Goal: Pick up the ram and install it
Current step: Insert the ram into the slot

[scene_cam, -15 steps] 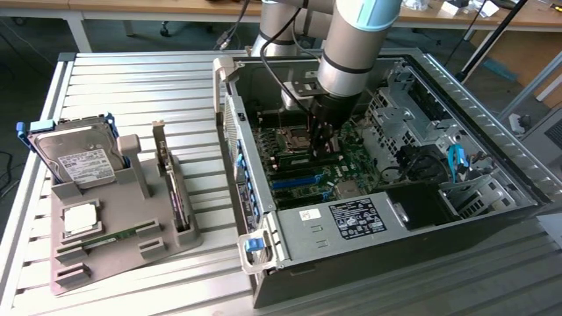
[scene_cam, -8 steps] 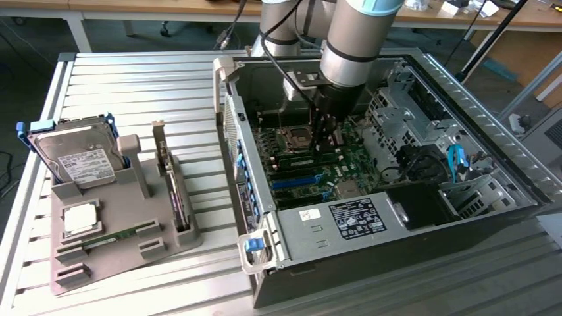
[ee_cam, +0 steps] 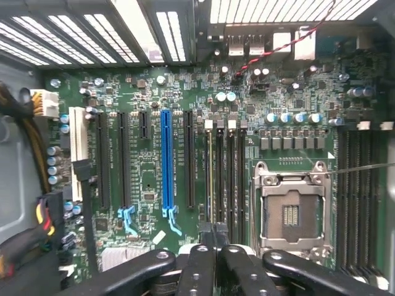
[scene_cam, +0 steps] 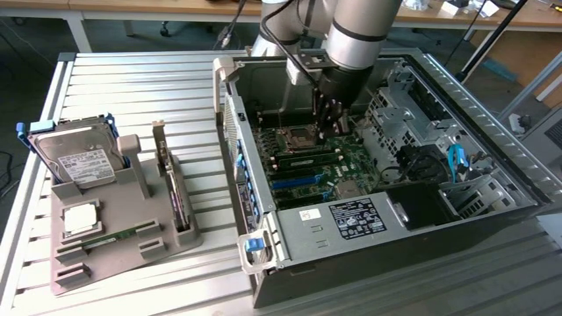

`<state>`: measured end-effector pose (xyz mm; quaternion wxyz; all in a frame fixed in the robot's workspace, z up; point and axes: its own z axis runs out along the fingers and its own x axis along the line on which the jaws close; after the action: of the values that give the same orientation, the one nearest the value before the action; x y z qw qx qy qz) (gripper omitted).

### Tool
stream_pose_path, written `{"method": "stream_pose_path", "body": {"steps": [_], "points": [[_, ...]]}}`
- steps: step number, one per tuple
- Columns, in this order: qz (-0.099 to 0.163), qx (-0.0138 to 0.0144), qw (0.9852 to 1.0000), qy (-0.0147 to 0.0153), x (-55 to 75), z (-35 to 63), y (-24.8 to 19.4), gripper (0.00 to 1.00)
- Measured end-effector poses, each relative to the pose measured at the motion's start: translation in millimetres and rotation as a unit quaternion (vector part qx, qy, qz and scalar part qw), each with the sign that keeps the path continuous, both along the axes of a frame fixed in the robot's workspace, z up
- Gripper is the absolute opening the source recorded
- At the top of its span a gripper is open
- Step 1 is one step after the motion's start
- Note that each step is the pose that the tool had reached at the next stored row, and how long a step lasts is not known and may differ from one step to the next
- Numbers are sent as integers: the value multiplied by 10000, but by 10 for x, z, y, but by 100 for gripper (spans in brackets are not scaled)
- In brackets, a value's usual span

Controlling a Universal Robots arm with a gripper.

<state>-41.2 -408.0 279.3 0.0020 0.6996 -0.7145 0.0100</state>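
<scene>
a: what's hard to make out from where you're sitting?

b: the end effector is cutting off the near end of the ram in the wrist view, and its dark fingers are covering the board's edge there. in the exterior view the arm is hiding the back of the computer case, and i'm seeing a green strip lying in the grey tray on the tabletop, but i'm not managing to identify it.

a: and the ram?

b: it's standing on its long edge in a slot just beside the processor socket, thin edge facing the wrist camera. its long axis is running parallel to the blue slot, one end pointing under the fingertips.

a: arm pose?

b: it's reaching steeply down into the open case, wrist pointing at the motherboard, the end effector hanging right by the socket.

a: fingers?

b: they're pressing together. i'm not able to tell whether they're touching the ram's top edge.
</scene>
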Motion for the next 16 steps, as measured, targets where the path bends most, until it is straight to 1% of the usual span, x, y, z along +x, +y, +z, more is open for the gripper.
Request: {"method": "stream_pose_path", "body": {"steps": [1,2,4,6,7,16], "points": [[0,-3,10000,0,0,20,0,11],[0,-6,10000,-1,2,18,1,11],[-1,-7,10000,5,58,12,1,11],[0,-8,10000,23,186,-5,1,11],[0,-9,10000,27,229,-10,1,11],[0,-11,10000,52,642,-31,1,11]]}}
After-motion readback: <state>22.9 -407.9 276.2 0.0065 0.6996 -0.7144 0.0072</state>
